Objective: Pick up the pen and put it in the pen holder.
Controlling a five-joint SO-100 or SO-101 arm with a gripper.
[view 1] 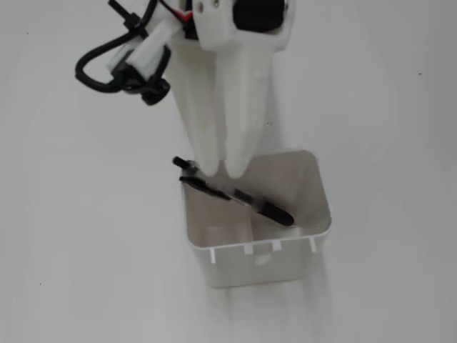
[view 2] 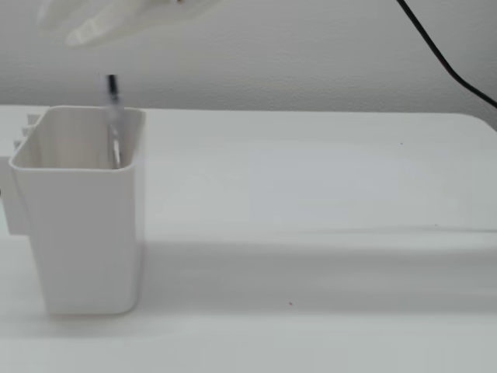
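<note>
The pen holder [view 1: 318,214] stands upright on the white worktop [view 1: 400,143], and everything else is best placed against it. The pen [view 1: 243,198] is inside the pen holder, slanting across its opening: seen from above, the black end button pokes out just past the far left corner of the rim, while the black front section lies lower, toward the right side near the notched rim. In the side-on fixed view the pen [view 2: 114,116] shows as a blurred, nearly upright streak whose top stands a little above the pen holder [view 2: 85,225] rim. The hand [view 1: 221,171] hangs directly above the far rim of the pen holder, its two white fingers [view 1: 246,107] pointing down with only a narrow gap between their tips; it is released, gripping nothing, the pen lying just beneath the tips. In the side view the hand [view 2: 74,35] is a pale blur above the pen holder's far left edge. Black cables [view 1: 107,68] loop beside the arm, well behind the pen holder.
</note>
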